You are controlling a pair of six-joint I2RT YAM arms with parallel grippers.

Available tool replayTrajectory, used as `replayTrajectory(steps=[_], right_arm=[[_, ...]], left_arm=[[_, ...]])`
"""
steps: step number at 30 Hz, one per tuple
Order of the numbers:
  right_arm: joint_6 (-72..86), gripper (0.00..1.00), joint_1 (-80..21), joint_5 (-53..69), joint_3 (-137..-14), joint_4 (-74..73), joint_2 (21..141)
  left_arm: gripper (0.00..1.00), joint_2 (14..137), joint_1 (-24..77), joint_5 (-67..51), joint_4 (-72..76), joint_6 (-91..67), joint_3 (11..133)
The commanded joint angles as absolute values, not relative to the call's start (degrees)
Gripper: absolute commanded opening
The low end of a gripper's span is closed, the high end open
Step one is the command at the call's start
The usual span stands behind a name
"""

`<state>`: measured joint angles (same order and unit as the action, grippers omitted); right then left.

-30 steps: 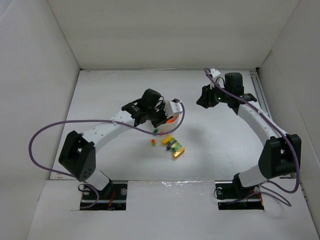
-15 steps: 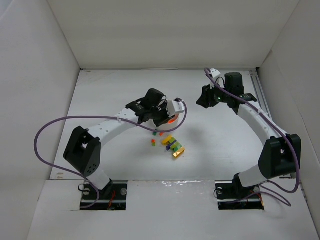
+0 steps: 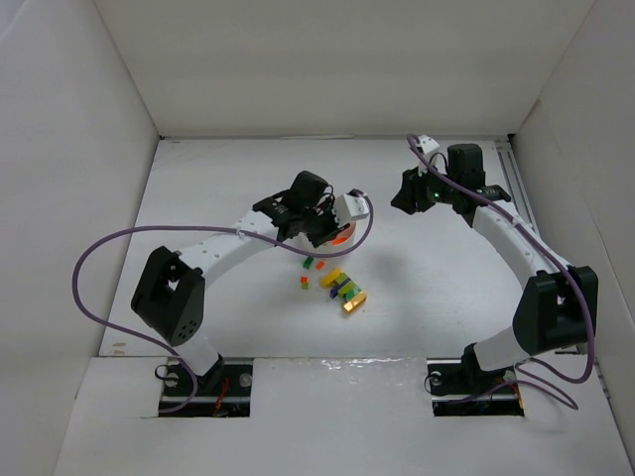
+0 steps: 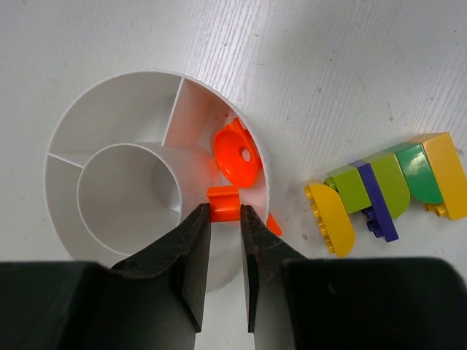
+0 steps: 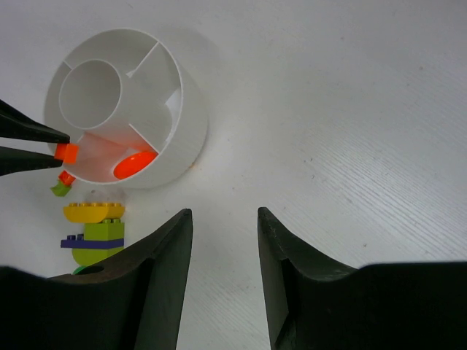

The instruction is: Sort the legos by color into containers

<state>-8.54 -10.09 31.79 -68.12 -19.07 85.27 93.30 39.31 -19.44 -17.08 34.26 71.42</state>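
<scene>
Pinching small orange brick (image 4: 222, 198) in left gripper (image 4: 225, 211) over white divided dish (image 4: 109, 91), above wedge holding orange disc (image 4: 235, 153). Keeping right gripper (image 5: 225, 215) unclenched, empty, well apart from dish. Multicolour lego clump (image 4: 379, 186) beside dish on white ribbed table (image 4: 350, 65); plain white walls (image 3: 327, 59) around.

Left arm (image 3: 223, 248): elbow bent, reaching toward table centre. Left gripper (image 4: 225, 211): angled down, jaws pinched on an orange-red brick (image 4: 222, 201). Right arm (image 3: 516, 243): stretched forward, wrist raised. Right gripper (image 5: 225, 222): jaws parted, empty.
</scene>
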Motion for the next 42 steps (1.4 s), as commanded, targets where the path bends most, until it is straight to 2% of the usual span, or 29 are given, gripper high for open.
replayTrajectory(steps=[1,6,13,20,28,42], right_arm=[[-8.0,0.47,-9.7,32.9,-69.0,-18.1,85.1],[-8.0,0.47,-9.7,33.4,-69.0,-18.1,85.1],[-8.0,0.47,-9.7,33.4,-69.0,-18.1,85.1],[-8.0,0.47,-9.7,34.0,-69.0,-18.1,85.6],[-8.0,0.47,-10.2,34.5,-69.6,-18.1,85.6],[-8.0,0.47,-10.7,33.5,-70.1,-18.6,86.7]], left_arm=[[0.17,93.0,39.4,-19.2,-15.6,32.4,74.1],[0.33,93.0,39.4,-18.0,-13.9,31.8,73.6],[0.35,92.3,39.4,-18.0,-13.3,30.8,73.6],[0.19,82.6,39.4,-21.6,-13.8,31.9,67.1],[0.16,70.0,39.4,-24.0,-18.9,32.2,51.7],[0.15,75.0,39.4,-21.2,-17.1,26.7,45.1]])
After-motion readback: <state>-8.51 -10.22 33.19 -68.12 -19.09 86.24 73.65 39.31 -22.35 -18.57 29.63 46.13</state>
